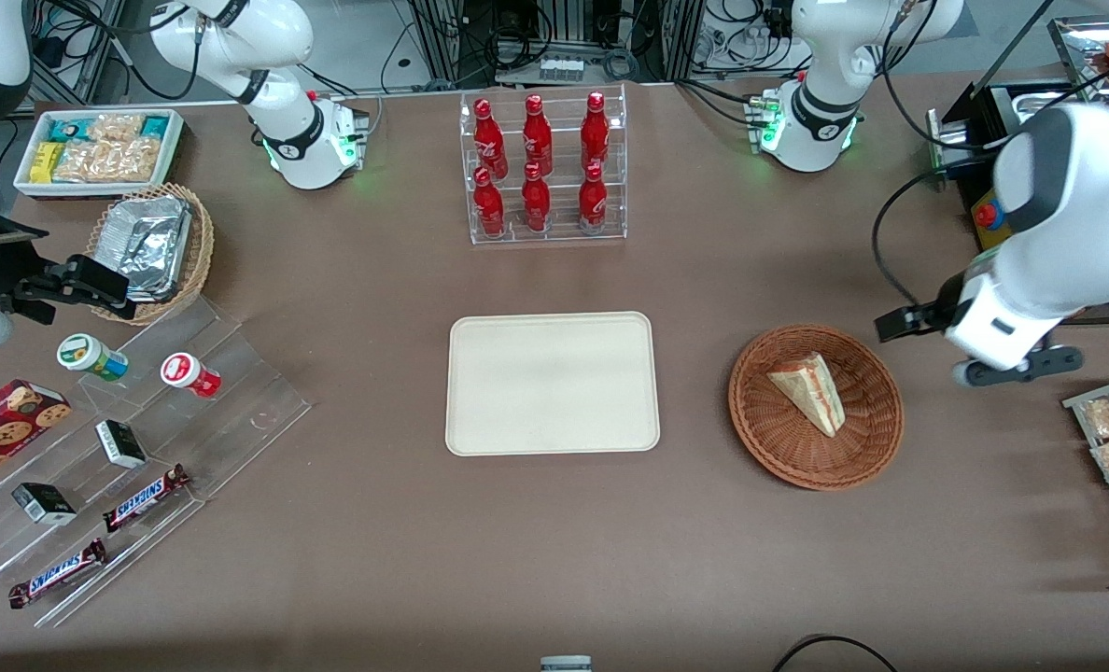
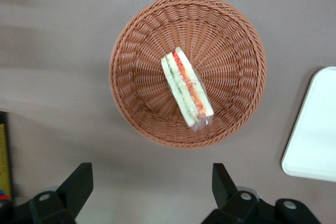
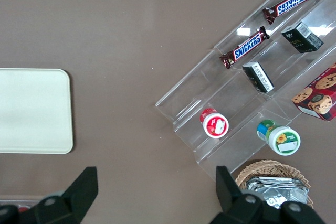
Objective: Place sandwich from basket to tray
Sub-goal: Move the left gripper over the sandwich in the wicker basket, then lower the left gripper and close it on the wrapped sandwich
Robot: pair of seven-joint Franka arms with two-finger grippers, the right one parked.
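Wicker basket (image 2: 187,69) holds the sandwich (image 2: 186,88); the cream tray (image 1: 552,383) is bare. Our pincer (image 2: 152,190) hovers wide beside the basket, nothing grasped yet.

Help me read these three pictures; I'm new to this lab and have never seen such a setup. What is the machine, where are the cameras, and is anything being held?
Two white robot arms stand at a brown table. One picture looks at them from the front; the other two come from cameras on the arms' wrists, looking down. The working arm's gripper hangs above the table beside the basket, jaws open, holding nothing. The sandwich lies in the basket. The cream tray beside it is bare. Red bottles and snacks lie around.
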